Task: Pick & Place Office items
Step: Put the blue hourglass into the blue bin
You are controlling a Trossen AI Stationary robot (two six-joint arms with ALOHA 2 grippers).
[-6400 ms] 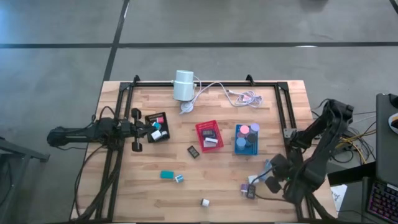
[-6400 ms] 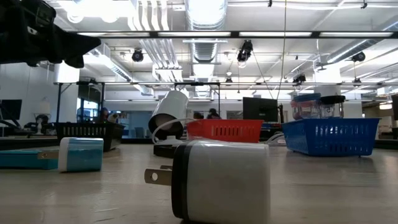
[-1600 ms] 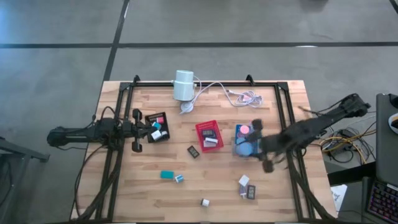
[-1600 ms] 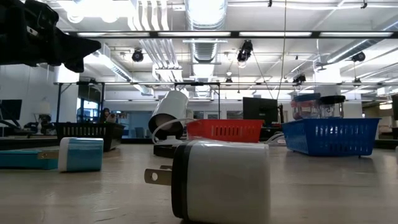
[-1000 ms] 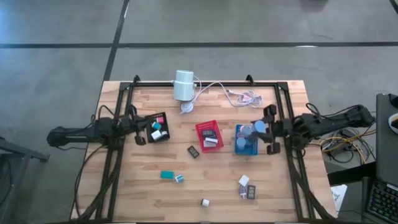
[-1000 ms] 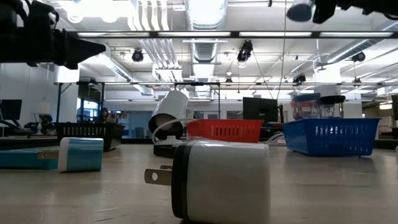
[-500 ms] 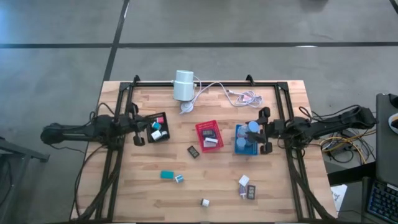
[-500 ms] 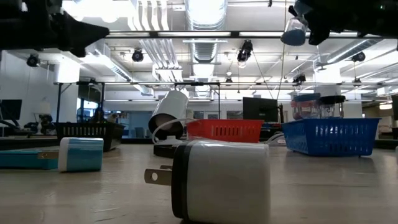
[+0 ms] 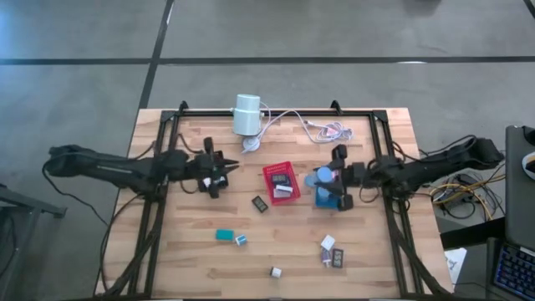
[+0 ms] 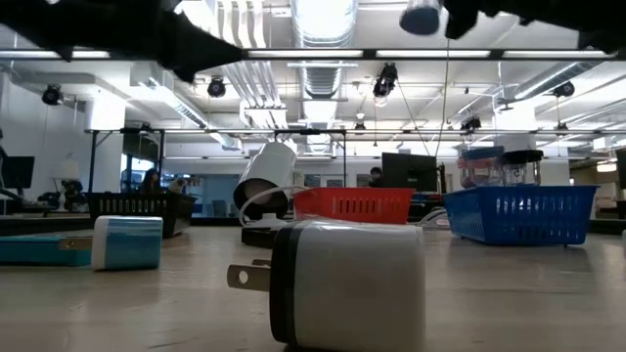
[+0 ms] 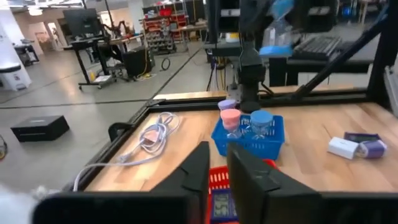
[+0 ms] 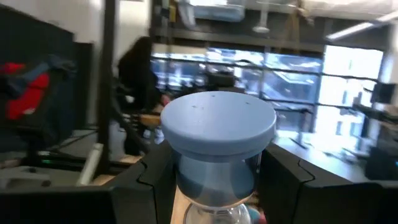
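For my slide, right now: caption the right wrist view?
Right gripper holds a blue-lidded jar.

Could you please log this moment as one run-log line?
right gripper: shut on blue-lidded jar, above blue tray | left gripper: empty, beside red tray

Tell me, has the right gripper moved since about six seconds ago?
Yes. The right gripper, shut on a blue-capped container, has travelled from the table's near right corner up to hover over the blue tray.

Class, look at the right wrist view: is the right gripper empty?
No: the right gripper is shut on a blue-lidded jar, its fingers pressing both sides.
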